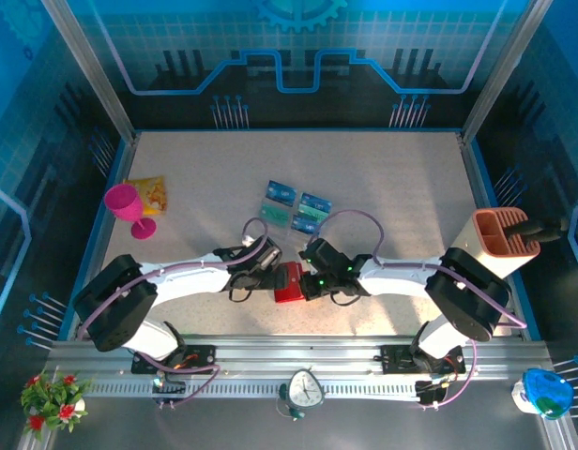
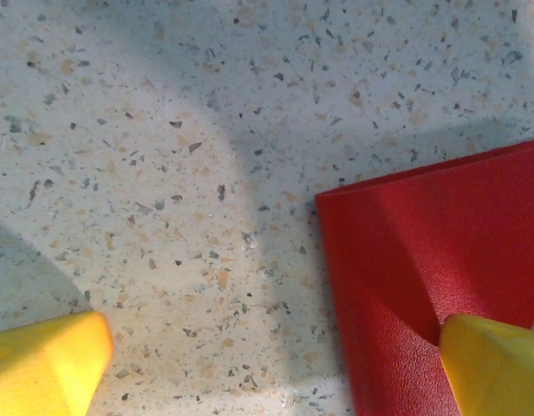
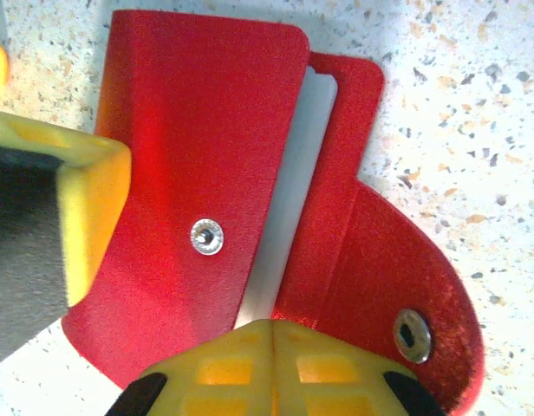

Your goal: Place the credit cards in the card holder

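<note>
Credit cards (image 1: 295, 208) lying loose on worktop (image 1: 402, 187), none in card holder (image 1: 289, 281); flap open. Holder between left fingers (image 2: 492, 368), spread, and right fingers (image 3: 224, 373), pressed together. All loading left.

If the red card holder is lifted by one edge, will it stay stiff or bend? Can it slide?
The card holder would probably flex: it looks like thin grained layers, and its snap flap lies open. Flat and seemingly light, it would likely slide over the smooth speckled table rather than tip.
</note>
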`<move>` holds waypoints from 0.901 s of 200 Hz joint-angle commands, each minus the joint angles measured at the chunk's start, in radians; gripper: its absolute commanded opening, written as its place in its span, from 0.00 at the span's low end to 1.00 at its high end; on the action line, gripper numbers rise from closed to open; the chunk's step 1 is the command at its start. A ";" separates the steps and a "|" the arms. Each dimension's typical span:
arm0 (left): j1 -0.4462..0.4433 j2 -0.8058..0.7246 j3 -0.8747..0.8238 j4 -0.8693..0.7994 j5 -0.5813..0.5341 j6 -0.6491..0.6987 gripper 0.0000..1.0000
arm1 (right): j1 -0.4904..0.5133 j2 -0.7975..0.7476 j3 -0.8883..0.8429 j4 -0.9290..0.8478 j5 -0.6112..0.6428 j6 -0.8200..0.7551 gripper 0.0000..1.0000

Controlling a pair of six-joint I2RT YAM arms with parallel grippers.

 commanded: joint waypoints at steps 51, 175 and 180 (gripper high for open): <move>-0.054 0.101 0.007 -0.043 -0.058 -0.003 0.99 | -0.085 -0.143 0.065 -0.145 0.001 -0.040 0.12; -0.061 0.091 -0.021 0.002 -0.056 -0.014 0.99 | -0.149 -0.056 0.132 -0.185 -0.073 -0.091 0.37; -0.062 0.092 -0.021 0.003 -0.056 -0.014 0.99 | -0.147 -0.052 0.135 -0.183 -0.074 -0.091 0.36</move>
